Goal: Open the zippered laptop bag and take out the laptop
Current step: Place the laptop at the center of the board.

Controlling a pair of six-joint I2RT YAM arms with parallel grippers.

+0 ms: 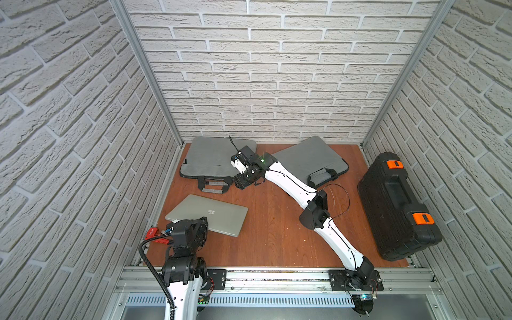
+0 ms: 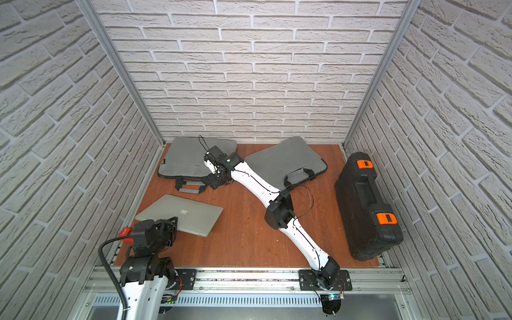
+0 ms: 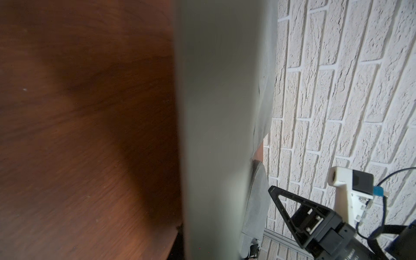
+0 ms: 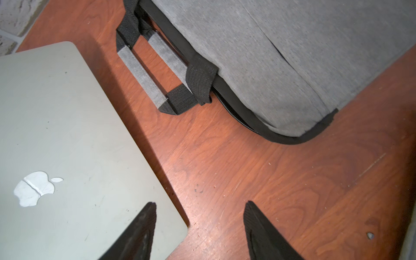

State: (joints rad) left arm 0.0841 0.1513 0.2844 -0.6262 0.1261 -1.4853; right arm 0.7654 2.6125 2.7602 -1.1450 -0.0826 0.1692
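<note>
Laptop (image 1: 216, 213): silver, lid closed, logo up. It is held up off the wooden table (image 1: 277, 235) by the left gripper at the near left, outside both bags, and shows in both top views (image 2: 185, 213).
Left gripper (image 1: 203, 221): gripping the laptop by the middle of its near edge. The wrist body hides the jaws from above. The left wrist view shows a blurred grey slab (image 3: 213, 112) close to the lens; the jaws are pinching the edge.
Right gripper (image 1: 239, 184): low over bare table, far of the laptop and just beside the left bag's handles. In the right wrist view (image 4: 200, 203) its fingers (image 4: 144, 225) stand spread with nothing between them. The laptop's far-right corner (image 4: 67, 135) lies near them.
Left bag (image 1: 210, 158): grey fabric with black trim, flat at the far left against the back wall. Its handles (image 1: 214, 185) point toward the near side. Zip teeth show along the near edge (image 4: 227, 105), but I cannot tell how far it is undone. It lies apart from the laptop, with a strip of table between them.
Right bag (image 1: 307, 160): grey, far side and right of centre, set at an angle, partly under the right arm.
Tool case (image 1: 396, 205): black with orange latches, shut, along the right edge and well apart from the laptop.
</note>
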